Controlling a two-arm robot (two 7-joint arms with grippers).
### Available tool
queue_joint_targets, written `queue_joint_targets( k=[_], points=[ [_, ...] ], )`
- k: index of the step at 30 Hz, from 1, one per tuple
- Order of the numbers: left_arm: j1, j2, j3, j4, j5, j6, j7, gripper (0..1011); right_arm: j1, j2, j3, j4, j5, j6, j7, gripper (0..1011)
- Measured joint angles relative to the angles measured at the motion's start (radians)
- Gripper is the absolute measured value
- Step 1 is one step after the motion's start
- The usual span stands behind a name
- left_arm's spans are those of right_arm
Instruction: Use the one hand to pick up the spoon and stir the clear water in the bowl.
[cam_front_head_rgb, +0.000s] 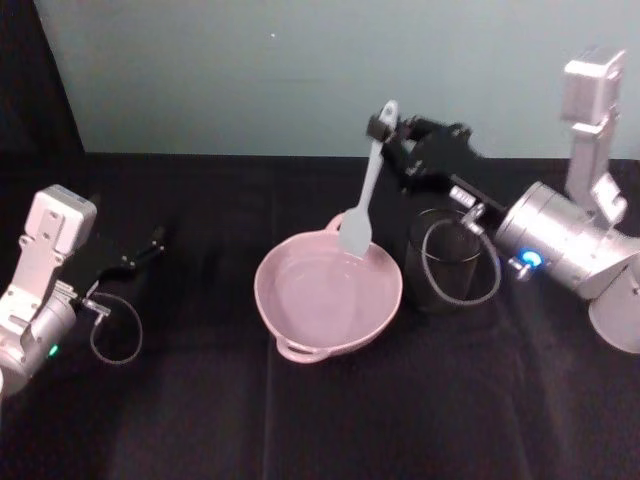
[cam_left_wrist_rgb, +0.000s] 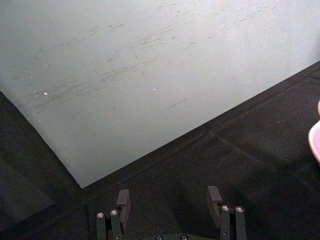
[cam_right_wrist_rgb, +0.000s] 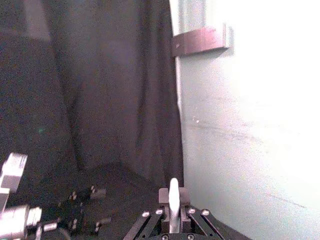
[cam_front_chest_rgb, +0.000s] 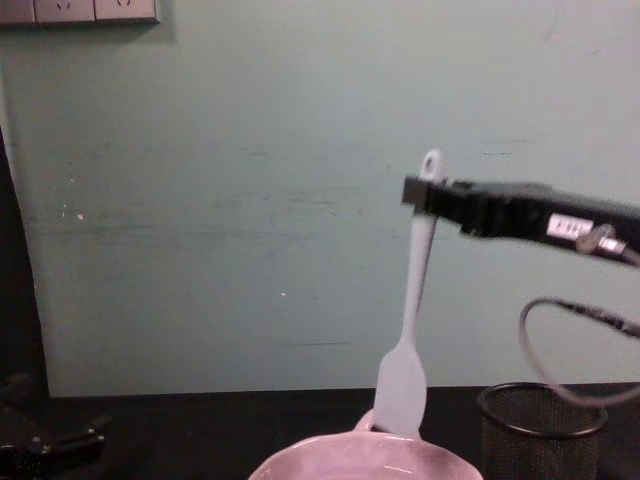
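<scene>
Head view showed the right pincer (cam_front_head_rgb: 381, 128) clamped on the spoon (cam_front_head_rgb: 365, 190) near its handle end, paddle hanging at the far rim of the bowl (cam_front_head_rgb: 260, 292); the left pincer (cam_front_head_rgb: 148, 245) rested spread wide at left.

Dim overall; the wall (cam_right_wrist_rgb: 250, 125) glares white in the right wrist view, soft sheen on the bowl (cam_front_head_rgb: 300, 346)

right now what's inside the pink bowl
Held by the right end effector, the spoon hangs head-down into the bowl at its far rim. Otherwise only glossy pink; water is not discernible. From the chest, the picture's bottom edge cuts off most of the interior.
</scene>
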Motion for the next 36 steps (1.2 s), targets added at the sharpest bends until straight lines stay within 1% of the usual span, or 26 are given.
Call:
queue_joint_targets(
  k=[1,4,5,6,9,12,18,19,25,31,36],
  points=[
    [0.000,0.000,0.000,0.000,0.000,0.000,0.000,1011,-0.001,0.002,0.007,-0.008,0.010,0.008,-0.004,119],
    [0.000,0.000,0.000,0.000,0.000,0.000,0.000,1011,-0.002,0.012,0.034,-0.036,0.060,0.045,-0.022,119],
    [0.000,0.000,0.000,0.000,0.000,0.000,0.000,1012,-0.002,0.012,0.034,-0.036,0.060,0.045,-0.022,119],
    [0.000,0.000,0.000,0.000,0.000,0.000,0.000,1011,-0.002,0.018,0.047,-0.047,0.082,0.062,-0.029,120],
    [0.000,0.000,0.000,0.000,0.000,0.000,0.000,1011,0.000,0.026,0.059,-0.060,0.108,0.083,-0.039,119],
    [0.000,0.000,0.000,0.000,0.000,0.000,0.000,1011,0.009,0.044,0.084,-0.075,0.149,0.121,-0.058,119],
    [0.000,0.000,0.000,0.000,0.000,0.000,0.000,1011,0.027,0.070,0.118,-0.079,0.195,0.172,-0.105,119],
    [0.000,0.000,0.000,0.000,0.000,0.000,0.000,1011,0.027,0.070,0.118,-0.079,0.195,0.172,-0.105,119],
    [0.000,0.000,0.000,0.000,0.000,0.000,0.000,1011,0.032,0.091,0.133,-0.057,0.235,0.196,-0.133,119],
    [0.000,0.000,0.000,0.000,0.000,0.000,0.000,1011,0.035,0.102,0.130,-0.027,0.266,0.212,-0.144,119],
    [0.000,0.000,0.000,0.000,0.000,0.000,0.000,1011,0.025,0.113,0.128,-0.021,0.286,0.215,-0.152,119]
  ],
)
